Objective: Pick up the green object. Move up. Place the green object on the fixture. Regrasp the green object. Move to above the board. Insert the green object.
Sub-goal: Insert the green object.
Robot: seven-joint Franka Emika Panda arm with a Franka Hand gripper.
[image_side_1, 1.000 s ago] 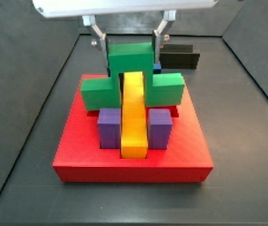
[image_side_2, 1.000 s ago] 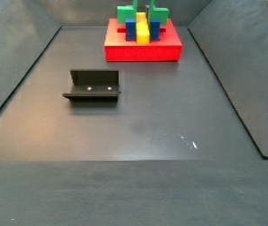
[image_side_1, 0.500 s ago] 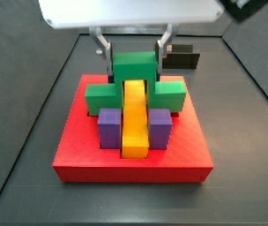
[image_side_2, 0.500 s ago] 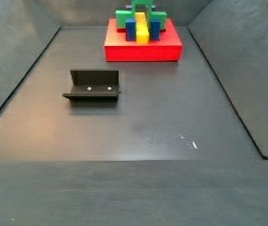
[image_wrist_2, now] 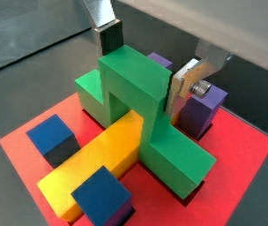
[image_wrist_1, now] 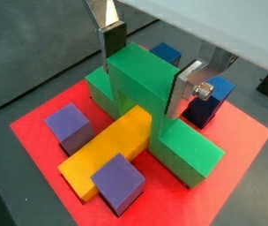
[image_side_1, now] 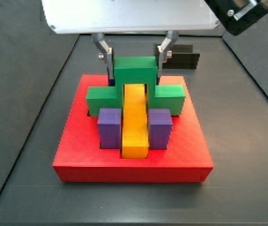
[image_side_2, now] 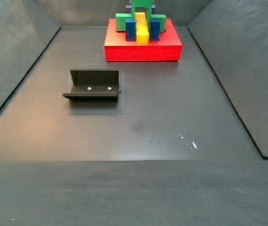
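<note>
gripper [image_wrist_1: 143, 75] over board [image_side_1: 78, 159], far desk edge | fingers clamped on green object [image_wrist_1: 143, 84] | rigid, smooth-sided; hold its tall middle block

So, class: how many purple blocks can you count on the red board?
2. One purple block stands on each side of the yellow bar, the other opposite, in front of the green object held by the gripper.

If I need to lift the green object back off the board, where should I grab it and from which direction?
Grip the green object by its taller middle block, from straight above. That block stands clear above the yellow bar and the low side arms, with two flat upright faces. The tool already brackets it there, one finger on each face.
</note>
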